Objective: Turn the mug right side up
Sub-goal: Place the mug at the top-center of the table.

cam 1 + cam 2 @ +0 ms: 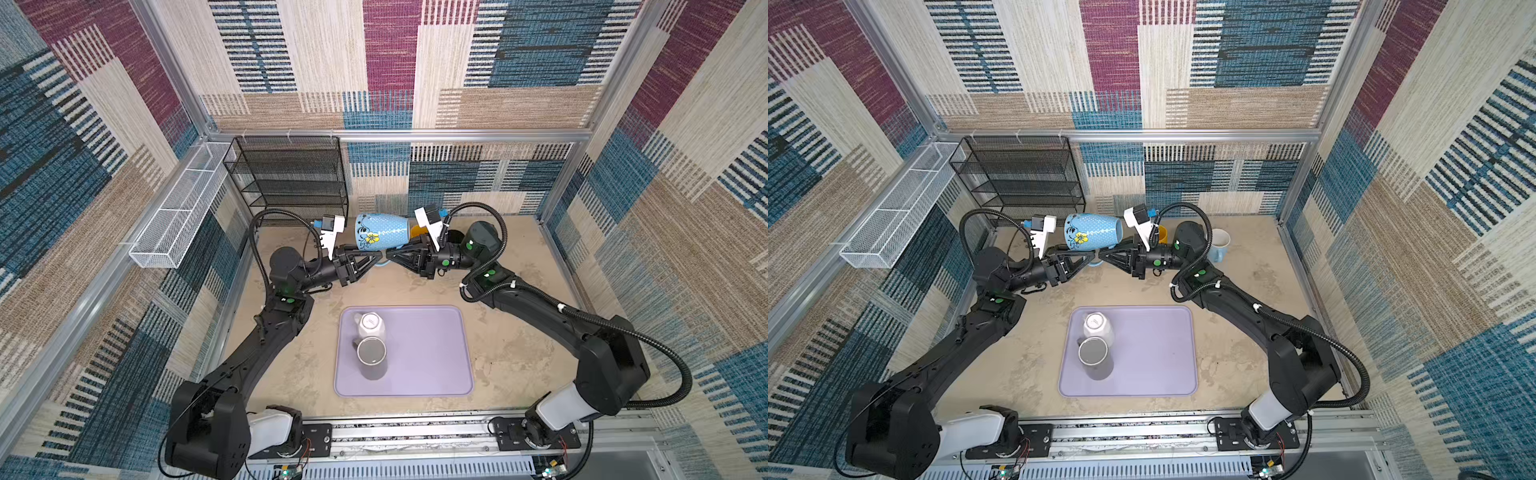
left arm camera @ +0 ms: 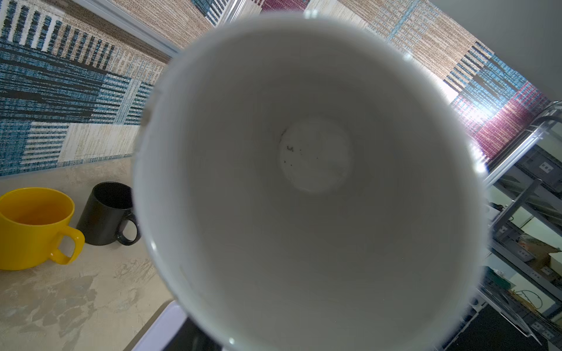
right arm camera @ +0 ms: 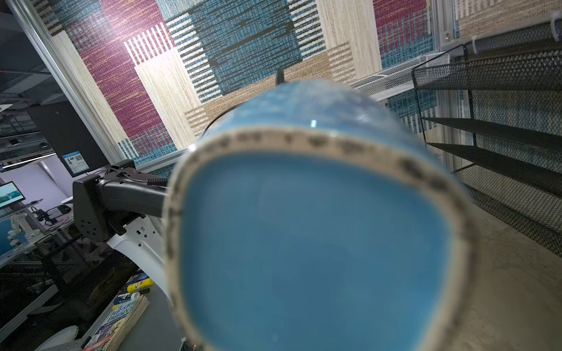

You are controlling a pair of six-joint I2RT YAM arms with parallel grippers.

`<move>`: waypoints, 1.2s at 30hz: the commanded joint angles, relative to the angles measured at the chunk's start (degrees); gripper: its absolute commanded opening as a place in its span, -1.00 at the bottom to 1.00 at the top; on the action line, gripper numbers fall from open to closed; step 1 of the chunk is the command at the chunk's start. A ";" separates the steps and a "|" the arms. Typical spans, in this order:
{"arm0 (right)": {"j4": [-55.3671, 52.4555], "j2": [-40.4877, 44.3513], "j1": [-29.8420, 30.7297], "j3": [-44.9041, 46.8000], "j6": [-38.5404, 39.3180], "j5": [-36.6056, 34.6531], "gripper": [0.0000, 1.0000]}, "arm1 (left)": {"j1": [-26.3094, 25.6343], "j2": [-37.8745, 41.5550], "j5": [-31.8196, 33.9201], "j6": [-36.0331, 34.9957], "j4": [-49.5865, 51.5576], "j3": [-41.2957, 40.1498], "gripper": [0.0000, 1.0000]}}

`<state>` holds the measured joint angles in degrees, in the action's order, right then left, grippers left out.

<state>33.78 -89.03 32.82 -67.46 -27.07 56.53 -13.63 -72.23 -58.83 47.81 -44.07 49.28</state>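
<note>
the blue mug [image 1: 380, 232] lay on its side in the air over the back of the worktop [image 1: 519, 332], clear of the surface and level with the two wrists. its flowered wall faced up in both top views. its mouth pointed toward the left arm, whose wrist view looked straight down the white inside. its blue base filled most of the right wrist view.

the right gripper [image 1: 390, 254] reached under the mug from the right arm's side. its jaws were pinched shut at the mug's underside and carried it, though the exact spot of the grip was hidden. the left gripper [image 1: 376, 258] sat opposite it, tip nearly touching tip below the mug. i could not tell whether its jaws stood wide or narrow.

nearer the arm bases a lilac tray [image 1: 428, 357] lay flat on the worktop. a white mug [image 1: 371, 324] and a grey mug [image 1: 372, 353] stood on it, touching each other, on the side toward the left arm.

behind the right wrist a yellow mug [image 1: 1162, 234], a black mug [image 1: 455, 237] and a pale blue mug [image 1: 1219, 245] stood upright on the worktop. a black mesh rack [image 1: 286, 178] stood in the back corner on the left arm's side. a white wire basket [image 1: 178, 208] hung along the wall beside it.
</note>
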 commanded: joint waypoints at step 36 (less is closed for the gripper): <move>1.85 0.36 1.08 1.92 -0.01 2.27 -1.00 | 0.15 0.03 1.04 4.91 -10.07 -0.29 -1.00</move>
<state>37.58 -88.49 33.63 -65.23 -28.36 56.97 -13.52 -72.25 -61.41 50.83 -47.90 48.73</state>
